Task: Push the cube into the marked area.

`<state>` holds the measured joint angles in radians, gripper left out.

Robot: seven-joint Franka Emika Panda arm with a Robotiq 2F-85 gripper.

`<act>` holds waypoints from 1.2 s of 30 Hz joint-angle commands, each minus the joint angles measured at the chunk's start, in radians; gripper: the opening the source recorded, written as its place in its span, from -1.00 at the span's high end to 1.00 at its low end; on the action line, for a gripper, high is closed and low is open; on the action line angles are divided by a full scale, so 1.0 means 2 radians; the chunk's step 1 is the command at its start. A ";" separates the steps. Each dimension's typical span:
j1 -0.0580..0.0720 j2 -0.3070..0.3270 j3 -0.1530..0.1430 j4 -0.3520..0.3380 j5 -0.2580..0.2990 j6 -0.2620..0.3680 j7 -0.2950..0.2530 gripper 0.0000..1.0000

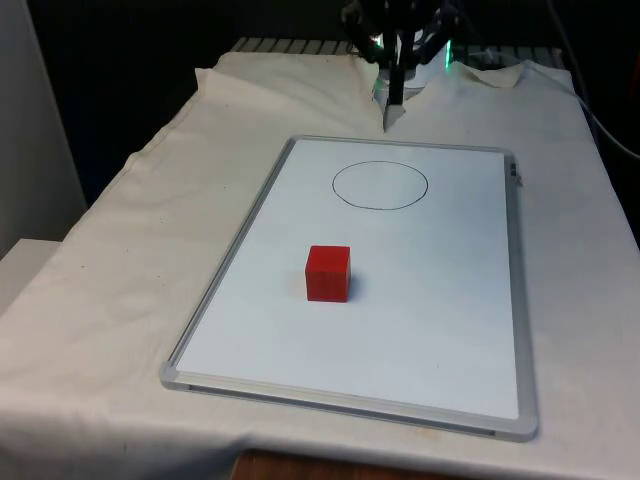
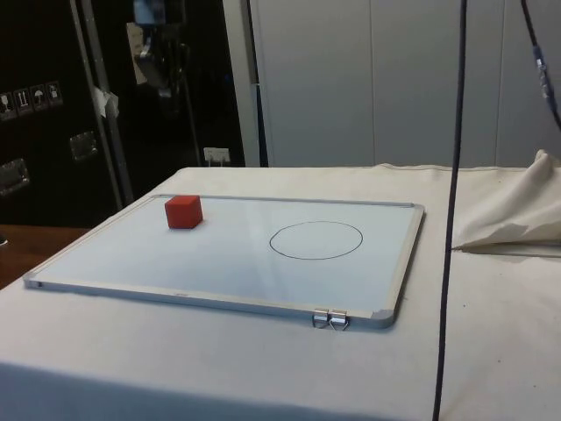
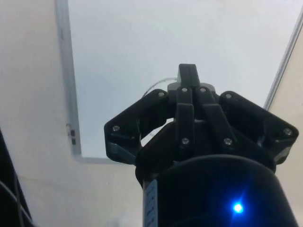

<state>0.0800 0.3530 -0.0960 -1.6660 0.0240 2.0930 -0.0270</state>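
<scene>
We saw a red cube (image 1: 328, 272) sitting on a whiteboard (image 1: 440, 330), away from the drawn circle (image 1: 380, 185).

Going from the front view's left to its right, the white cloth (image 1: 120, 270) came first, then the board's gray edge, then the cube near the middle of the board. The circle was farther back on the board, toward the robot, and nothing was inside it. The cube did not touch the circle line. The black claw (image 1: 390, 112) hung high above the board, well apart from the cube. Its two fingers were pressed together into one thin point, and it held nothing. In the wrist view we saw the claw (image 3: 188, 75) over the board.
</scene>
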 commanded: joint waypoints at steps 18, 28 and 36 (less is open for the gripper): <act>-0.002 0.125 -0.012 0.100 0.000 0.033 -0.008 0.99; -0.013 0.192 -0.025 0.161 0.015 0.044 -0.031 0.99; -0.011 0.231 -0.027 0.198 0.016 0.049 -0.028 0.99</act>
<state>0.0570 0.8150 -0.1500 -1.2700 0.0570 2.1910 -0.0840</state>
